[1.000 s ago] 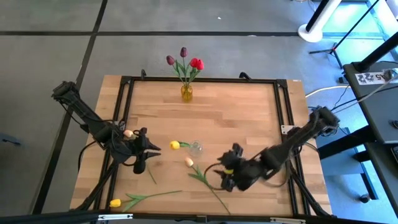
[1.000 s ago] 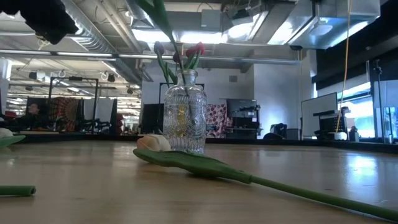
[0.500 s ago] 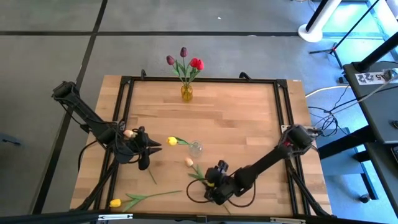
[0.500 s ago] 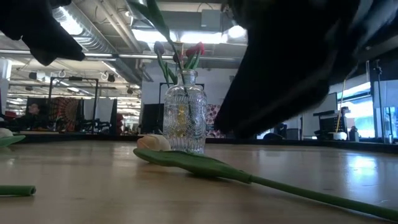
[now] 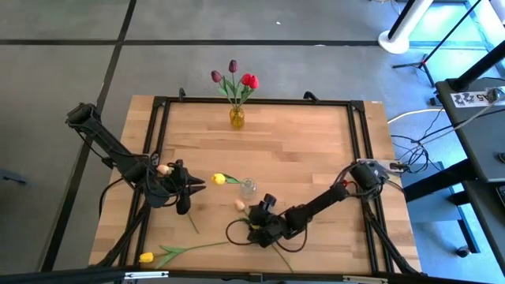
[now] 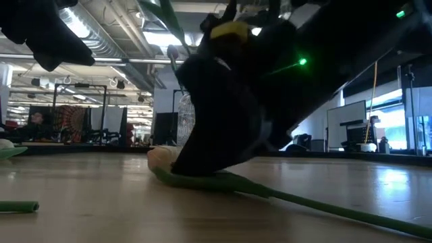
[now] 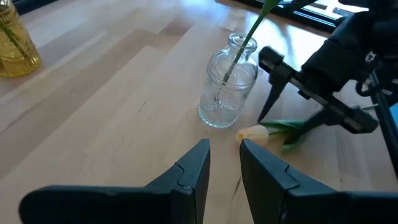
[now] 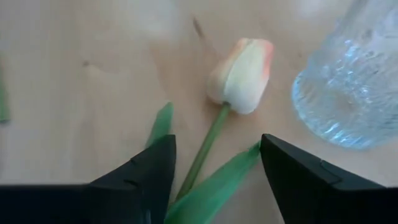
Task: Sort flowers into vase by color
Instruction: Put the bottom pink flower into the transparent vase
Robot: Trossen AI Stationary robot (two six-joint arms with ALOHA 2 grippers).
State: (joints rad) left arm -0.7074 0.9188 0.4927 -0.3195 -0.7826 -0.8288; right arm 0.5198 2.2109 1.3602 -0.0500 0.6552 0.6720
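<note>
A pale peach tulip lies flat on the table beside a clear glass vase. That vase holds one yellow tulip, which leans toward the left edge. My right gripper is open and low over the peach tulip, with one finger on each side of its green stem, just behind the head. My left gripper is narrowly open and hovers left of the clear vase, holding nothing. An amber vase at the far edge holds red and dark purple tulips. My right gripper comes down slanting from the table's near right side, its fingers standing across the peach tulip's stem. A leaf runs close to one finger. Whether the fingers touch the leaf, the stem or the table, I cannot tell.
Another yellow tulip lies at the near left corner, its stem pointing right. A thin green stem lies near the left gripper. A black frame borders the table. Bare wood spreads between the two vases and on the right.
My right gripper has swung from the near right part of the table toward the left and come down over the peach tulip, ending astride its stem. In the low view, its dark body now fills the space in front of the clear vase.
</note>
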